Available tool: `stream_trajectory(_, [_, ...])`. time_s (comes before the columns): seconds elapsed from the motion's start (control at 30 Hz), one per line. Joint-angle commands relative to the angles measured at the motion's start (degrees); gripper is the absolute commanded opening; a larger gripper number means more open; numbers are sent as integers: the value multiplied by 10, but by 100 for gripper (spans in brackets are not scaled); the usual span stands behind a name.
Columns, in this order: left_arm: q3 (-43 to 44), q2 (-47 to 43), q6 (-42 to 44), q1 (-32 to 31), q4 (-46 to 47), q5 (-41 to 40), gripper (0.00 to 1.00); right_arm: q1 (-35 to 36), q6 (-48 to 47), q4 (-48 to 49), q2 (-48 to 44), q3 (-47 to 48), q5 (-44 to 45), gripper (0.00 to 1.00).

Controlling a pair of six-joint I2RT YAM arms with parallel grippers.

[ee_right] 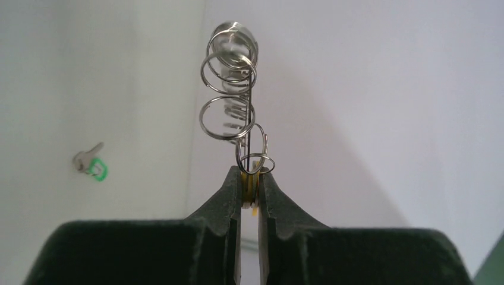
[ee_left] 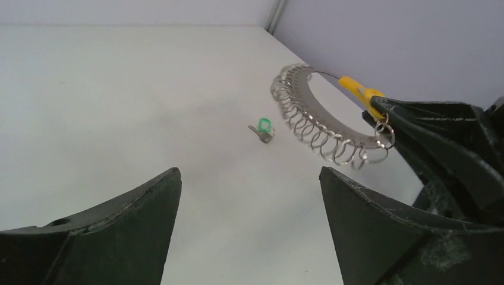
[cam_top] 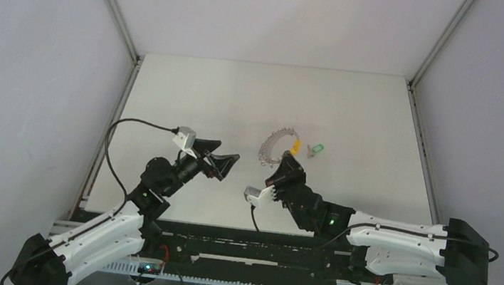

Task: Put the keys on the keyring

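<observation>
Pinching the keyring point(ee_left: 324, 116) rim; right tool point(ee_right: 250, 178)

Fig.: robot lab test cell, seen from above the bench. Evidence: plain white tabletop point(cam_top: 190, 92) boxed in by blank grey panels point(cam_top: 30, 53) w/ bare metal corner struts point(cam_top: 114, 5); left arm point(cam_top: 102, 236) & right arm point(cam_top: 395, 241) bolted to a black rail point(cam_top: 244, 246) at near edge; exposed cable point(cam_top: 114, 163); green status LED point(cam_top: 332, 221) lit.
</observation>
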Motion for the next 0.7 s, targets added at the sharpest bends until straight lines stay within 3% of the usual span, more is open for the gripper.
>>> stream_trajectory(0.0, [67, 15, -63, 4, -40, 40, 91, 18, -152, 130, 2, -30, -4, 0])
stream_trajectory(0.17, [93, 6, -86, 4, -64, 70, 91, 9, -188, 172, -61, -43, -30, 0])
stream_trajectory(0.33, [103, -3, -90, 4, -64, 99, 92, 23, -75, 131, -149, -31, -114, 0])
stream_trajectory(0.4, [108, 0, -99, 3, -59, 118, 91, 26, -94, 136, -149, -50, -128, 0])
stream_trajectory(0.5, [115, 6, -112, 2, -51, 147, 90, 28, -124, 219, -132, -78, -94, 0])
stream_trajectory(0.67, [117, -1, -113, -8, -51, 176, 89, 23, -105, 228, -152, -98, -133, 0])
